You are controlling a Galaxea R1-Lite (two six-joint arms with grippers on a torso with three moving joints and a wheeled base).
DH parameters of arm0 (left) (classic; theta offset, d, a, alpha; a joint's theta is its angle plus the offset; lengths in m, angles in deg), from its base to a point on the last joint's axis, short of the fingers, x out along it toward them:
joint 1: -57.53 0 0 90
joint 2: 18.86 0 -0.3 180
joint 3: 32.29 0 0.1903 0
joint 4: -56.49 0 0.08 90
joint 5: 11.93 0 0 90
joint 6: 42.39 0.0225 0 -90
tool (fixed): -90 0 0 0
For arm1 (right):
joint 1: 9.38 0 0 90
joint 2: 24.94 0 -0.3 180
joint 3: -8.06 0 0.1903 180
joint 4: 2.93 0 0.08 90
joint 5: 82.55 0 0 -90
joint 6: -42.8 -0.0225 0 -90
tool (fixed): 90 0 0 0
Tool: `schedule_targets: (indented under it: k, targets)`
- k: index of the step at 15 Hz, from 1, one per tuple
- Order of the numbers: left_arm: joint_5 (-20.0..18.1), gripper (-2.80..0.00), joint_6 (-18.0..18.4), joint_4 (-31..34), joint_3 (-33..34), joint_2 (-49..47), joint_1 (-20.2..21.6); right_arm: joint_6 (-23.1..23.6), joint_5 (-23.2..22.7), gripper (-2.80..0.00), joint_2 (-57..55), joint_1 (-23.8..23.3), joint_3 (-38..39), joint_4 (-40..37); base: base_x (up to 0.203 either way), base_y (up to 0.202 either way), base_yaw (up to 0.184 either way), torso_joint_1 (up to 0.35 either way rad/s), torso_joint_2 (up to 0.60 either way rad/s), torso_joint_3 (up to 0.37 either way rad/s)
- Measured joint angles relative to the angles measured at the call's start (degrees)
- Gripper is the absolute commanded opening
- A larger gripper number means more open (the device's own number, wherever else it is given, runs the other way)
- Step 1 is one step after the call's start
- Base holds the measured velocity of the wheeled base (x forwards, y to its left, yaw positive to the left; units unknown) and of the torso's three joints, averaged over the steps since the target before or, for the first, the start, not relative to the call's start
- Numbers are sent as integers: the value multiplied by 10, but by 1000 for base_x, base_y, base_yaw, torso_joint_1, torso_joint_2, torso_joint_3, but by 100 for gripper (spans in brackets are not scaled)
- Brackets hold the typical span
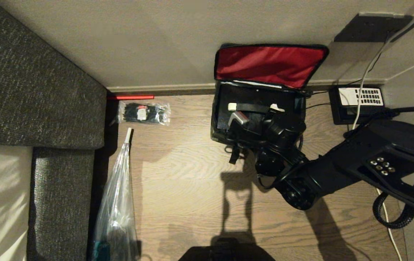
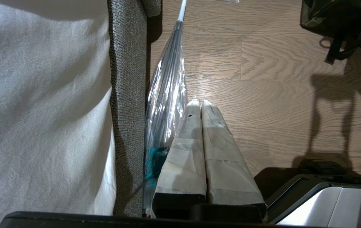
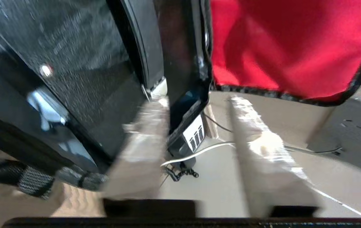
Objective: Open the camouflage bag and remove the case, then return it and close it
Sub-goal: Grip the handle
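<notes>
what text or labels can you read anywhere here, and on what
None can be read.
Telephone: its white keypad panel shows rows of dark keys, markings too small to read.
Clear packet of black items: a small white and red label, too small to read.
Camouflage bag and case: no visible lettering.

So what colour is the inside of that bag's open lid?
Red, with black edging; the lid lining shows best in the head view.
</notes>
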Motion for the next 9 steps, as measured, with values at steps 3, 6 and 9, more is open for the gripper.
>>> schedule_targets:
  k: [3, 6, 9]
  targets:
    - [0, -280, 0, 0, 0, 0, 0, -6, 3, 0, -27, -4, -26, -1, 0, 0, 0, 0, 0, 0]
    - [0, -280, 0, 0, 0, 0, 0, -11, 2, 0, -64, -21, -63, -5, 0, 0, 0, 0, 0, 0]
    - [0, -280, 0, 0, 0, 0, -1, -22, -11, 0, -118, -46, -148, -8, 0, 0, 0, 0, 0, 0]
